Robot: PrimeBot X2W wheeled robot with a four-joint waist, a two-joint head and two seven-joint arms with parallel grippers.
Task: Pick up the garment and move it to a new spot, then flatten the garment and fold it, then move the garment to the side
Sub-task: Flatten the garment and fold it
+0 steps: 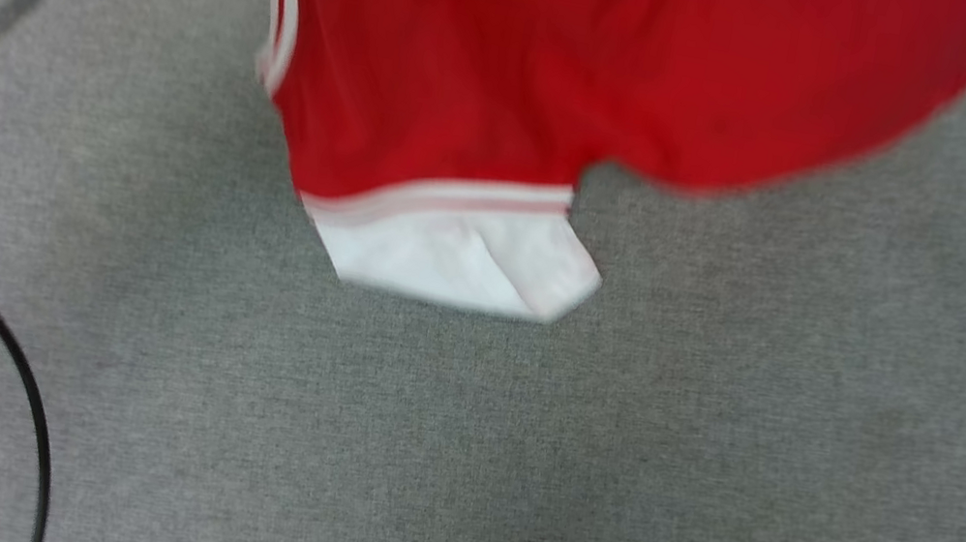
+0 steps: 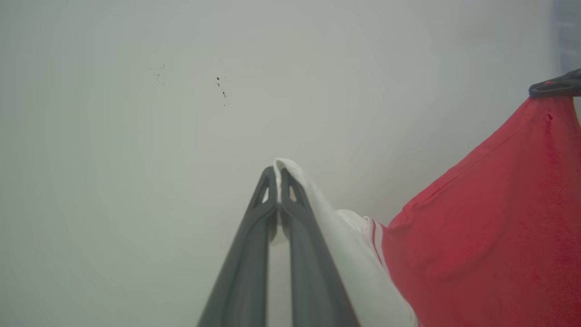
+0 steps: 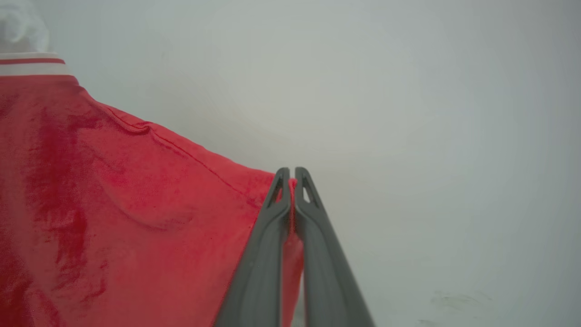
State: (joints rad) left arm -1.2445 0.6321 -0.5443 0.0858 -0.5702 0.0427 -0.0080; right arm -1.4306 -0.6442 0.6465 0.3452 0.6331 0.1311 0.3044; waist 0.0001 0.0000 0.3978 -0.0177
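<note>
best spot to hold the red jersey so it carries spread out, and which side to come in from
Hold the jersey at two far-apart edge points, each approached from outside. The left gripper is pinched on the white edge, the right gripper on the stitched red edge. Thin edges suit shut fingers, and the cloth hangs spread between them above the grey surface.

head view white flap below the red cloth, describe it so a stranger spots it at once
The grey fabric surface spreads across the head view, and the red garment comes in from the top edge. At its lowest edge, under a striped trim band, sits the white flap: the one plain white patch, unlike the thin black cable at lower left.
</note>
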